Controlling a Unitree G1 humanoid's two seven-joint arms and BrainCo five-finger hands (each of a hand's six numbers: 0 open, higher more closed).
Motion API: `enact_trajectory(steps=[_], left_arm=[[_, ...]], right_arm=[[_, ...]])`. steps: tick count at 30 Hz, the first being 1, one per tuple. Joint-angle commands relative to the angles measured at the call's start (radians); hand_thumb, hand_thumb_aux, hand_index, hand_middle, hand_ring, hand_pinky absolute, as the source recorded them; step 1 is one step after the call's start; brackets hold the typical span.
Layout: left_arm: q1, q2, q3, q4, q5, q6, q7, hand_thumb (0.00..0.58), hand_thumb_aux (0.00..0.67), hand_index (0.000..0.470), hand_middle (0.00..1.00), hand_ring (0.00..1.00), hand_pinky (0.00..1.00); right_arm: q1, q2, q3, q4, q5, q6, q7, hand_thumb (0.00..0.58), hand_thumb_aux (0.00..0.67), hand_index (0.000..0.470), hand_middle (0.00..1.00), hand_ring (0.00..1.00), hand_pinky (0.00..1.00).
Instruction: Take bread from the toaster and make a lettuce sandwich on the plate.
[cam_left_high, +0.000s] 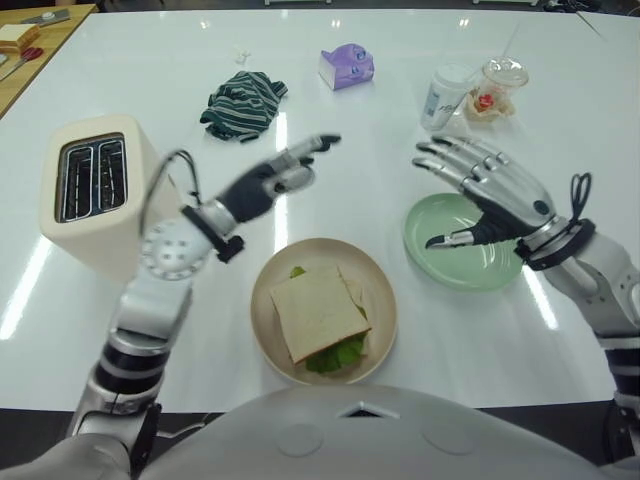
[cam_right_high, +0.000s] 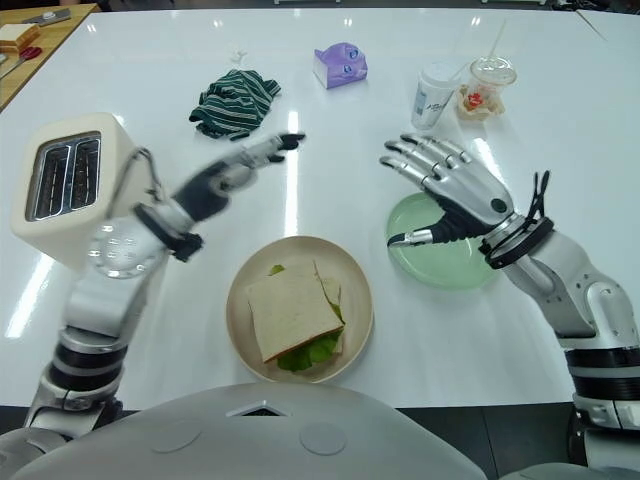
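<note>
Table: white and shiny, with everything sitting on it.
Toaster: cream colored, on the left side, standing up with its two slots facing up.
Plate: round and tan, in the near middle, right of the toaster.
Sandwich: lies on the plate with a square slice of bread on top.
Lettuce: green leaves poke out at the sandwich's near edge, and a little bit shows at the far left edge.
Left hand: up in the air between the toaster and the plate. Its fingers are stretched out straight, close together, pointing far and right. It holds nothing.
Right hand: above the green bowl, palm down, fingers spread wide. It holds nothing.
Green bowl: on the right, just beside the plate, under the right hand.
Striped cloth: crumpled up, far from the plate, in the middle.
Purple tissue pack: farther back, to the right of the cloth.
White cup: far right, standing up.
Clear cup: just right of the white cup, with a lid on top.
</note>
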Motion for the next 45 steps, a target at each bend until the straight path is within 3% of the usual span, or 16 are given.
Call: enact_trajectory(steps=[1, 2, 3, 4, 9, 10, 11, 12, 13, 14, 15, 24, 33, 37, 45], left_arm=[[0.137, 0.115, 0.217, 0.052, -0.097, -0.102, -0.131, 0.552, 0.523, 0.367, 0.0, 0.0, 0.0], [0.188, 0.138, 0.262, 0.078, -0.109, -0.139, -0.17, 0.58, 0.652, 0.457, 0.15, 0.15, 0.15], [0.239, 0.161, 0.293, 0.099, -0.119, -0.178, -0.212, 0.58, 0.67, 0.47, 0.3, 0.3, 0.3], [0.295, 0.182, 0.32, 0.118, -0.128, -0.221, -0.261, 0.58, 0.67, 0.47, 0.36, 0.36, 0.36], [0.625, 0.29, 0.412, 0.22, -0.217, -0.433, -0.61, 0.58, 0.67, 0.47, 0.35, 0.35, 0.35], [0.669, 0.309, 0.419, 0.236, -0.228, -0.459, -0.664, 0.58, 0.67, 0.47, 0.36, 0.36, 0.36], [0.705, 0.325, 0.423, 0.255, -0.23, -0.479, -0.705, 0.58, 0.67, 0.47, 0.4, 0.4, 0.4], [0.731, 0.337, 0.424, 0.277, -0.224, -0.501, -0.735, 0.58, 0.67, 0.47, 0.57, 0.57, 0.57], [0.748, 0.347, 0.419, 0.3, -0.213, -0.524, -0.757, 0.58, 0.67, 0.47, 0.74, 0.74, 0.74], [0.762, 0.353, 0.411, 0.318, -0.203, -0.541, -0.773, 0.58, 0.67, 0.47, 0.95, 0.95, 0.95], [0.774, 0.358, 0.398, 0.328, -0.193, -0.556, -0.785, 0.58, 0.67, 0.47, 1.0, 1.0, 1.0], [0.824, 0.371, 0.209, 0.335, -0.066, -0.605, -0.787, 0.58, 0.67, 0.47, 1.0, 1.0, 1.0], [0.651, 0.307, -0.009, 0.449, 0.093, -0.619, -0.65, 0.58, 0.67, 0.47, 1.0, 1.0, 1.0], [0.586, 0.283, -0.088, 0.534, 0.203, -0.661, -0.562, 0.58, 0.67, 0.47, 1.0, 1.0, 1.0], [0.534, 0.259, -0.207, 0.633, 0.23, -0.7, -0.48, 0.58, 0.67, 0.47, 1.0, 1.0, 1.0]], right_arm=[[0.102, 0.001, 0.05, -0.065, 0.157, 0.072, 0.168, 0.0, 0.0, 0.0, 0.0, 0.0, 0.0], [0.122, -0.004, 0.06, -0.074, 0.179, 0.086, 0.206, 0.0, 0.0, 0.0, 0.0, 0.0, 0.0], [0.139, -0.01, 0.067, -0.082, 0.196, 0.099, 0.239, 0.0, 0.0, 0.0, 0.0, 0.0, 0.0], [0.155, -0.015, 0.07, -0.089, 0.207, 0.11, 0.268, 0.0, 0.0, 0.0, 0.0, 0.0, 0.0], [0.261, -0.049, 0.058, -0.122, 0.272, 0.149, 0.395, 0.0, 0.0, 0.0, 0.0, 0.0, 0.0], [0.276, -0.053, 0.05, -0.13, 0.282, 0.153, 0.41, 0.053, 0.032, 0.022, 0.0, 0.0, 0.0], [0.29, -0.055, 0.04, -0.139, 0.292, 0.158, 0.423, 0.14, 0.087, 0.061, 0.0, 0.0, 0.0], [0.3, -0.057, 0.029, -0.146, 0.298, 0.165, 0.435, 0.466, 0.373, 0.262, 0.0, 0.0, 0.0], [0.311, -0.06, 0.012, -0.154, 0.3, 0.173, 0.444, 0.538, 0.489, 0.343, 0.12, 0.12, 0.12], [0.319, -0.065, -0.009, -0.16, 0.304, 0.18, 0.452, 0.58, 0.654, 0.459, 0.51, 0.51, 0.51], [0.327, -0.072, -0.03, -0.168, 0.31, 0.189, 0.462, 0.58, 0.67, 0.47, 1.0, 1.0, 1.0], [0.451, -0.118, -0.085, -0.228, 0.32, 0.244, 0.601, 0.58, 0.67, 0.47, 1.0, 1.0, 1.0], [0.483, -0.091, 0.099, -0.237, 0.299, 0.261, 0.692, 0.58, 0.67, 0.47, 1.0, 1.0, 1.0], [0.478, -0.07, 0.166, -0.206, 0.275, 0.246, 0.682, 0.58, 0.67, 0.47, 1.0, 1.0, 1.0], [0.426, -0.009, 0.261, -0.147, 0.236, 0.228, 0.639, 0.58, 0.67, 0.47, 1.0, 1.0, 1.0]])
